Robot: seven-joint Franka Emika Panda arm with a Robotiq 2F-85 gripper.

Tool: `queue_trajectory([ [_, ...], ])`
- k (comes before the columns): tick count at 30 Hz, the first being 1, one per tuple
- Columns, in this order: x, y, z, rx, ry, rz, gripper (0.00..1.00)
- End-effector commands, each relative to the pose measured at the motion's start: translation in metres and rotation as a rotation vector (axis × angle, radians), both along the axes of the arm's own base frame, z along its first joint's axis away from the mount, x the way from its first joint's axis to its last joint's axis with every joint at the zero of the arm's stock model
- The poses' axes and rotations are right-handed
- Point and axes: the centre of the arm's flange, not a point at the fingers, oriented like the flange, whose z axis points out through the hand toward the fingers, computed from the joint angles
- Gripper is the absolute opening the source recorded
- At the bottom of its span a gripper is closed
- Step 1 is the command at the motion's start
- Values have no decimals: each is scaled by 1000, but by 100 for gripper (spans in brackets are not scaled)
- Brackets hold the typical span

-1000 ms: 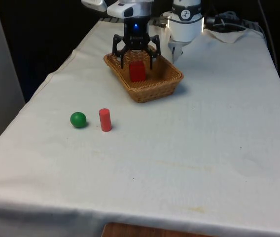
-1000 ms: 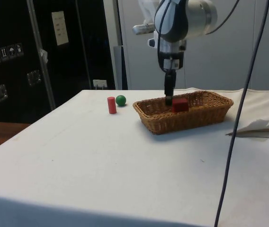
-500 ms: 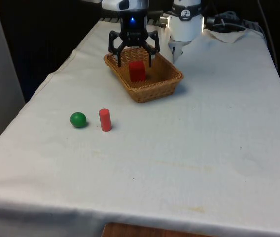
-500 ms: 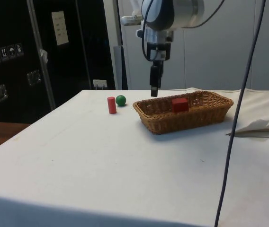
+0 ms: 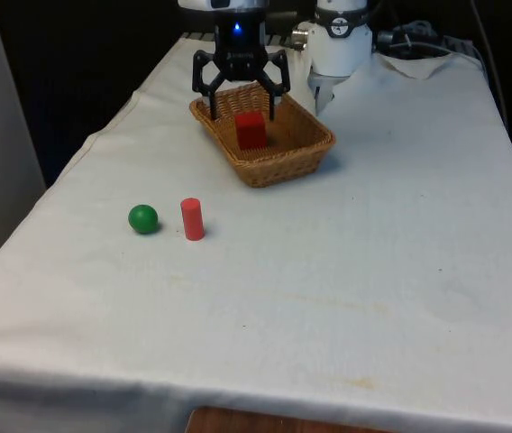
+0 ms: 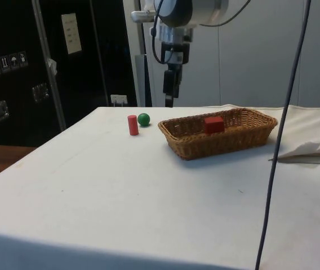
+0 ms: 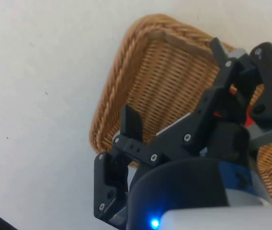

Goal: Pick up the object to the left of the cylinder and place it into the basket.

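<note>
Front view, gripper [image 5: 241,106]: spread wide and empty, hanging above the wicker basket [image 5: 285,159].
Front view, red block [image 5: 251,130]: lying inside the basket.
Front view, green ball [image 5: 143,218]: on the white cloth [image 5: 373,271], just beside the red cylinder [image 5: 192,219], on the front view's left of it, well apart from the basket.
Side view, gripper [image 6: 169,95]: raised above the table, over the basket's end nearest the ball [image 6: 143,118].
Side view, cylinder [image 6: 132,125]: upright, near the ball.
Wrist view, fingers [image 7: 132,125]: parted, with the basket [image 7: 126,62] below and a sliver of red behind the right one.
</note>
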Motion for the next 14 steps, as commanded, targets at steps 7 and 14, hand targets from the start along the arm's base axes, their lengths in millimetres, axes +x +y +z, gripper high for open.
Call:
queue_trajectory([
  [7,18,2,2,-9,14,-5,100],
  [14,33,4,2,-23,35,-1,100],
])
